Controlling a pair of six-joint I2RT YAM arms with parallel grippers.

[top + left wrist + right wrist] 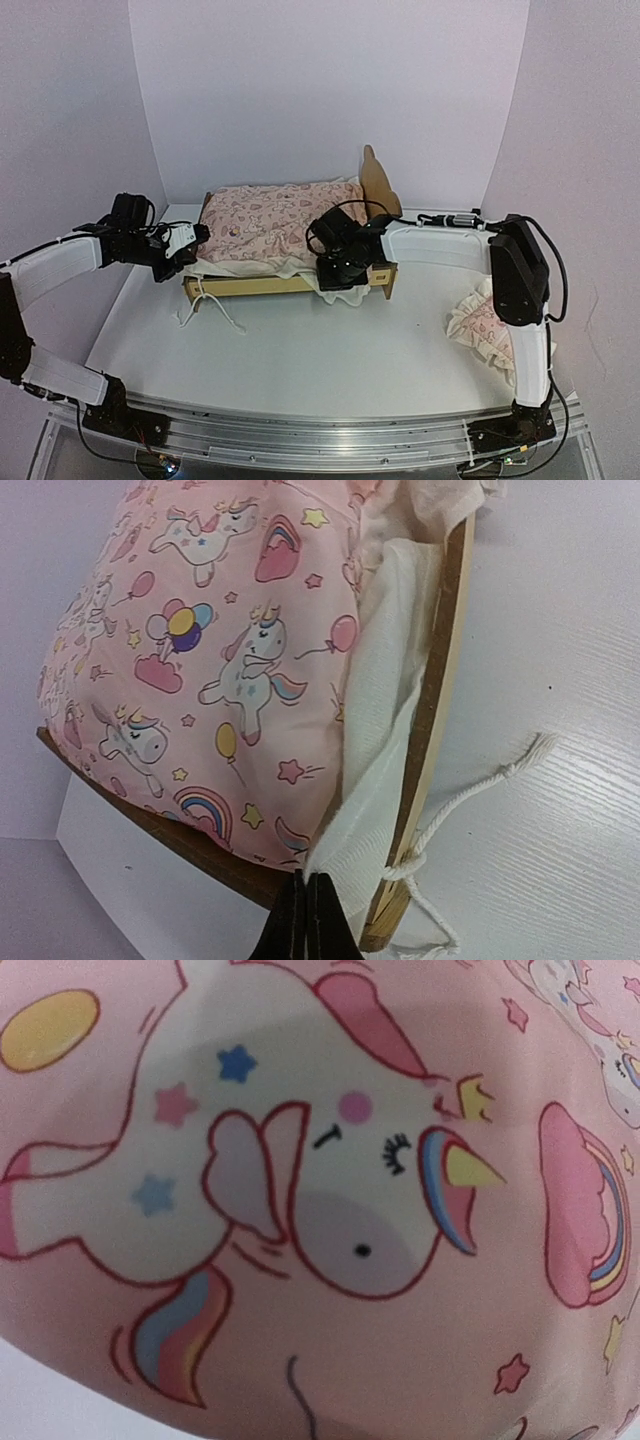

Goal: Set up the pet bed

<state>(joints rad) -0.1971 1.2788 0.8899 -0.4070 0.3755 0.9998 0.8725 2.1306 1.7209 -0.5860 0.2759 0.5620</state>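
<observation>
Upper left of the top view: the left gripper (190, 243) sits at the left end of the pet bed (250, 286), level with the bedding edge. In the left wrist view its dark fingers (292, 920) are pressed together in a narrow close at the bottom centre, tips against the lower corner of the white liner (385, 680). Whether cloth is pinched between them cannot be confirmed. Beside the fingers, a white cord (480, 785) is knotted at the pale wooden rail and trails right across the table. In the top view the same cord (205, 305) lies loose on the table (300, 360) below the bed's left front corner. The pet bed stands at the centre of the frame, lengthwise left to right, on its short legs. Its rounded headboard (378, 180) is upright at the right end. A pink unicorn-print quilt (270, 220) covers the top, with the white liner (262, 266) spilling over the front rail. Right of centre, the right gripper (342, 272) bears down on the bed's front right corner, beside the headboard. Its wrist view is filled by quilt (320, 1210) print at close range, with no fingers visible, so its opening cannot be determined. Lower right: a ruffled pink pillow (480, 325) lies on the table, apart from the bed, partly behind the right arm.
</observation>
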